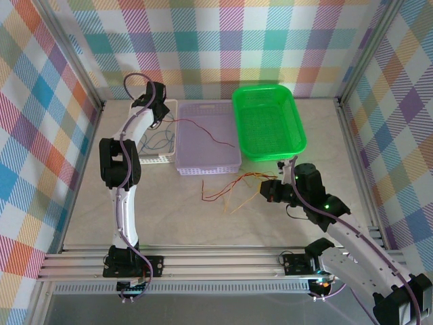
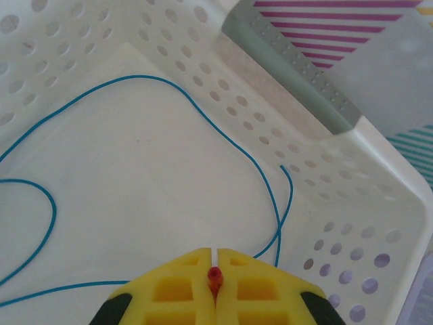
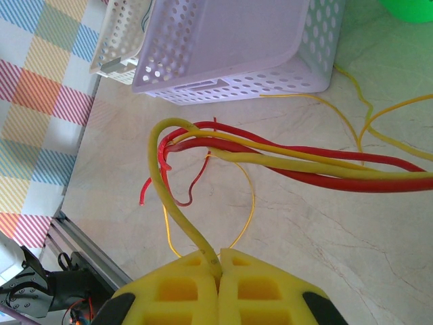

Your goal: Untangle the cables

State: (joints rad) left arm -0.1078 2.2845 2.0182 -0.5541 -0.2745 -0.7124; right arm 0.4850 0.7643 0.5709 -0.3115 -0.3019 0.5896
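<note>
Left wrist view: left fingers (image 2: pixel 172 291) pinched shut on the red cable (image 2: pixel 214 275) end, over the white basket (image 2: pixel 325 223) holding the blue cable (image 2: pixel 203 115). Right fingers (image 3: pixel 260 291), shut on the yellow cable (image 3: pixel 177 217), sit nearer the tangle (image 1: pixel 237 181), which runs leftward across the bench (image 1: pixel 189 223).

The blue wire (image 2: pixel 142 76) leaves the left wrist view at its left edge. Of a red wire (image 2: pixel 214 275) only the tip shows between the pads of the left gripper (image 2: pixel 215 261). A yellow wire (image 3: pixel 177 210) hides its end between the pads of the right gripper (image 3: pixel 218 261); the red wires (image 3: pixel 406 184) run off the right edge.
</note>
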